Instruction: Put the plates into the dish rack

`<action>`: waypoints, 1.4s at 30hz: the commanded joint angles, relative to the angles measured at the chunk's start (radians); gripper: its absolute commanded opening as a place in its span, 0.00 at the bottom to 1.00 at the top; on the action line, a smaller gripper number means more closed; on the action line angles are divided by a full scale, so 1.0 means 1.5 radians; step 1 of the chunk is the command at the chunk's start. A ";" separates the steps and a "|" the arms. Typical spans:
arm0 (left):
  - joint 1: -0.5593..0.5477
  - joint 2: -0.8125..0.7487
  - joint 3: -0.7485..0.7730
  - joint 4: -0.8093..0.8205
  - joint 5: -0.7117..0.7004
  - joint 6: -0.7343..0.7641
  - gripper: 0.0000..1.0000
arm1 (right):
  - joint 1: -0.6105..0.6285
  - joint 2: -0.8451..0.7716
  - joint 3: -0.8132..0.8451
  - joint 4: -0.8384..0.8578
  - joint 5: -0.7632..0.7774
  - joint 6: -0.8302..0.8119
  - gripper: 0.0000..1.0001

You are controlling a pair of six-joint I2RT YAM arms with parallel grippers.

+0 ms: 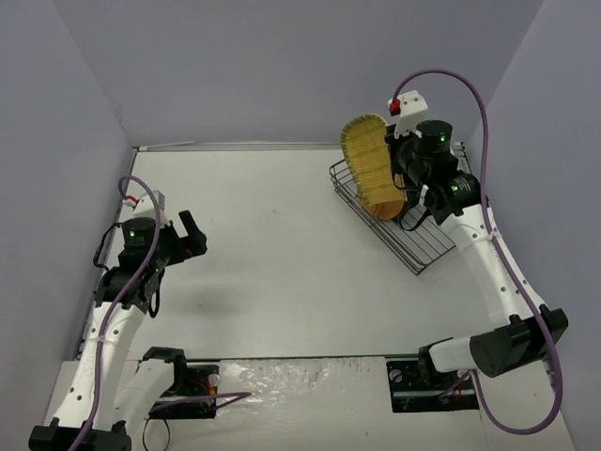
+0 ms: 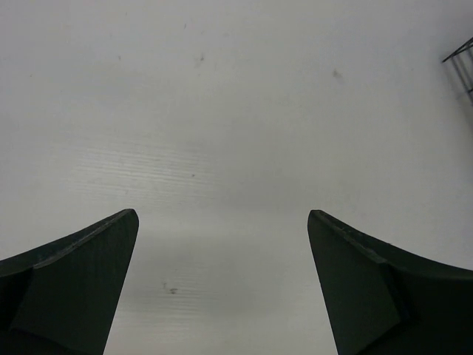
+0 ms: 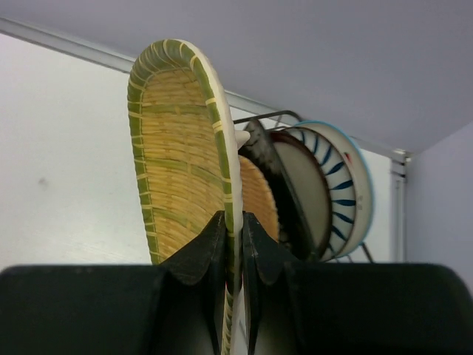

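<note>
The right gripper pinches the lower rim of a yellow plate, its two fingers closed tight on either side of the thin edge. The plate is held on edge and nearly upright, with its long axis rising from the fingers and its woven-patterned, green-rimmed face turned toward the table's left edge. It is in the air above the end of the dish rack that lies farther from the table's right edge. The single wire rack lies near the far right corner of the table, its long axis running diagonally from far left to near right. Four more plates stand on edge in a row behind the yellow one: an orange plate, a black plate, a red-rimmed plate and a striped plate. A sliver of white beside them is too small to identify. The left gripper hangs near the table's left edge, fingers spread wide and holding nothing.
</note>
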 commanded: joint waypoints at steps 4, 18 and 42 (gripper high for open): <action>0.005 0.063 0.003 0.005 -0.020 0.060 0.97 | -0.001 0.043 0.038 0.064 0.109 -0.164 0.00; 0.014 0.068 0.005 0.010 -0.010 0.069 0.97 | -0.001 0.131 0.002 0.155 0.093 -0.293 0.00; 0.016 0.062 0.005 0.003 -0.035 0.074 0.97 | 0.004 0.228 -0.065 0.200 0.068 -0.252 0.03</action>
